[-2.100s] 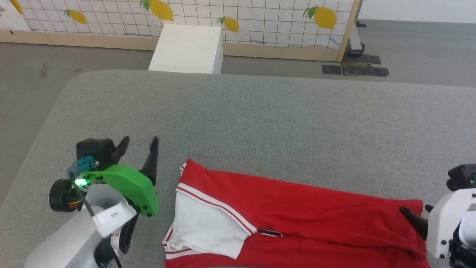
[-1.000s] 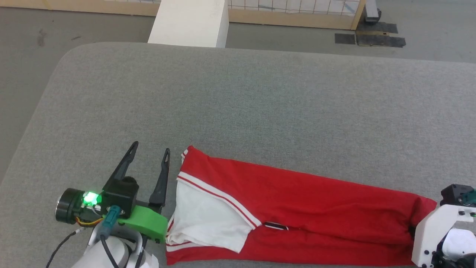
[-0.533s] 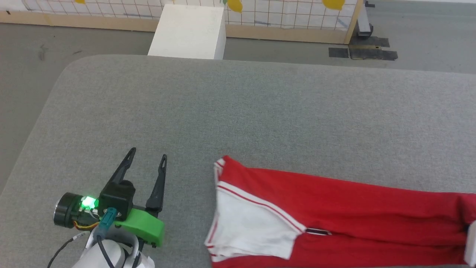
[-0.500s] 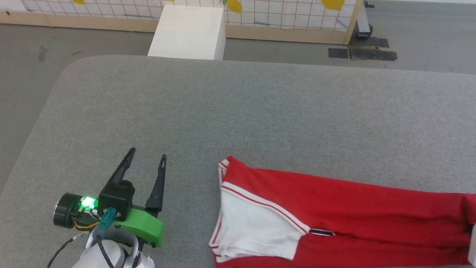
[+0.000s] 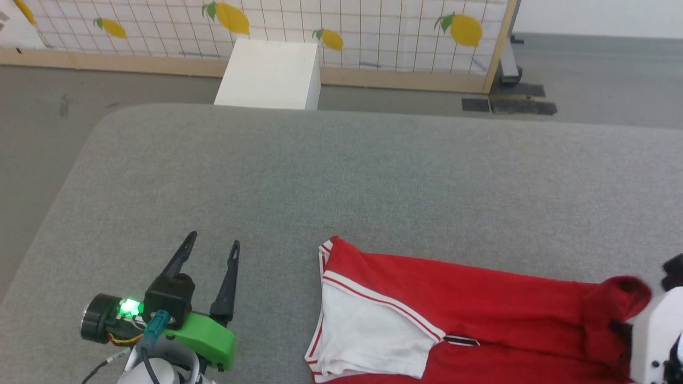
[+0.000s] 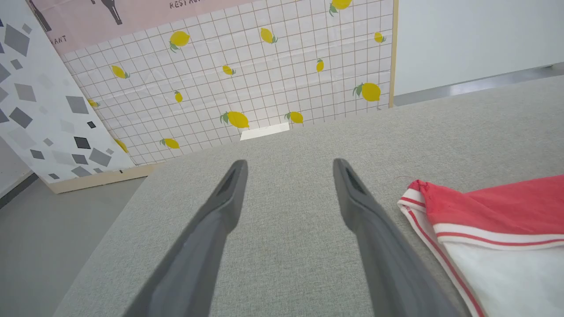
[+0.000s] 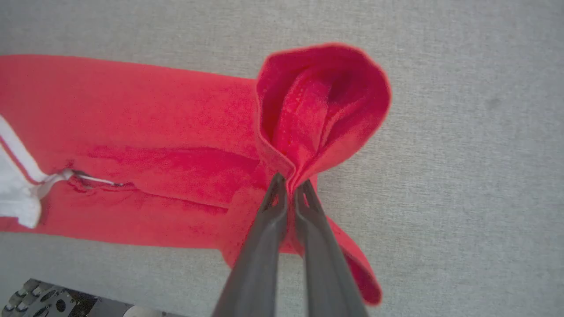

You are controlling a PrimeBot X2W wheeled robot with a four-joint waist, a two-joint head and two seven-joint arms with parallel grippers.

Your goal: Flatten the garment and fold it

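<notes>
right pincer (image 7: 290, 185) clenched on garment (image 7: 176, 141) hem, lifted; left pincer (image 5: 213, 250) released beside sleeve.

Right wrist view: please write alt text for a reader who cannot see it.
The right gripper, shut, pinches a raised fold of the red garment. The rest lies on the grey table, white sleeve at the left edge.
</notes>
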